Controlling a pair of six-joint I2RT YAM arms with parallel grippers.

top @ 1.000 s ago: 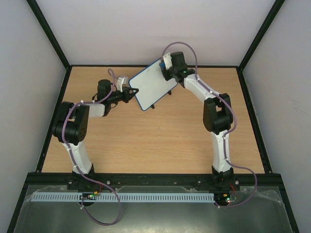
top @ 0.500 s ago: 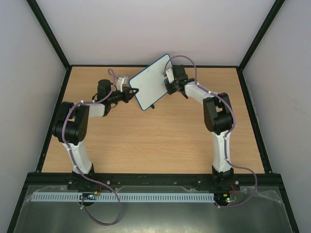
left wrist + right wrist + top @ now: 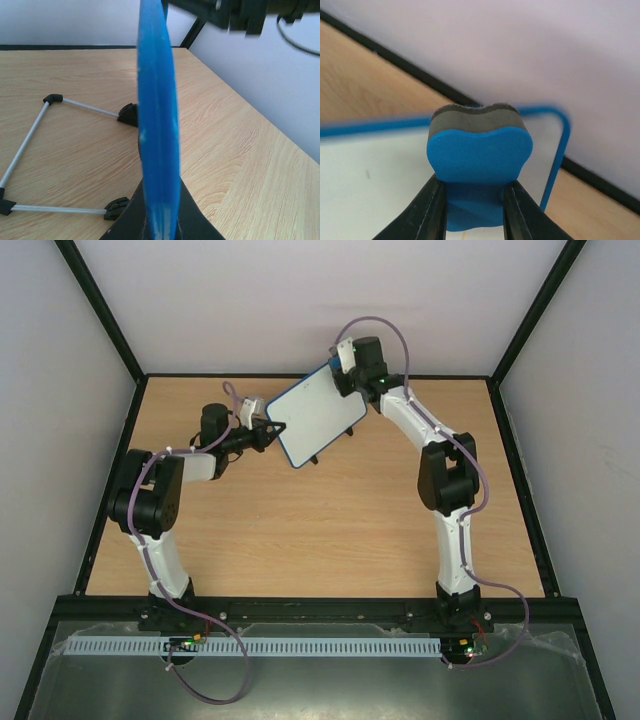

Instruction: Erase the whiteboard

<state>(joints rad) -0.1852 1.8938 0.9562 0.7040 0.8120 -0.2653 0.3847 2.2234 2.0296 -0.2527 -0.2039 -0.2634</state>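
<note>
Board: the whiteboard (image 3: 318, 418) stands tilted near the middle of the desk's (image 3: 330, 540) far edge, with its wire stand (image 3: 30, 135) on the wood. Its face is turned up so it can be wiped.
Left hand: the left hand (image 3: 272, 428) is pinched onto the blue frame (image 3: 157, 125) partway along the board's left edge, probably to brace it against the push of wiping.
Right hand: the right hand (image 3: 471, 200) pinches the eraser (image 3: 479, 150) by its blue back, grey felt outward.
Eraser place: at the board's far right corner; whether it touches the board I cannot tell.
Marks: one faint speck (image 3: 367, 174) and a small yellow mark; the rest looks clean.
Next: likely a stroke back down along the board's right edge.
</note>
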